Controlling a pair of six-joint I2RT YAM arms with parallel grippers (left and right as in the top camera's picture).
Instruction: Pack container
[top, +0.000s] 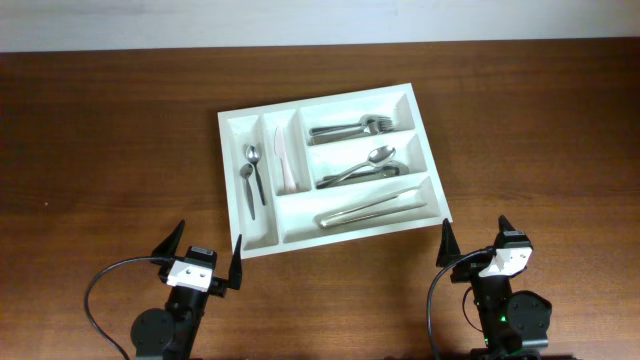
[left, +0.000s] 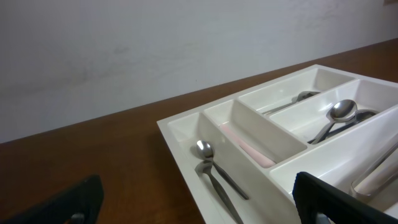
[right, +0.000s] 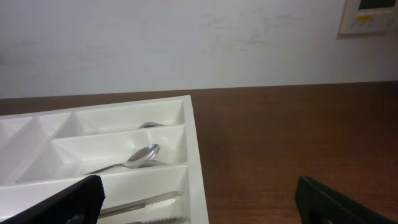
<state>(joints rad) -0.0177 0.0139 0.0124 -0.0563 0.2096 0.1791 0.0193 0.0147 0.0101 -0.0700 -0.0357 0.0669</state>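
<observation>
Two pairs of fingers (top: 237, 262) gape before one container (top: 232, 180).

Glossy white plastic container (top: 430, 170), shiny metal spoons (top: 252, 170), matt dark wood-grain table (top: 110, 150), pale pink plastic piece (top: 288, 165)

open table (top: 120, 130) flanks container (top: 229, 170); cutlery (top: 380, 155) occupies every compartment.

Dark brown wooden counter (top: 100, 120) spans the frame. Plain white wall (right: 155, 43) across the top. Beige rectangular wall panel (right: 370, 15), upper right corner.
</observation>
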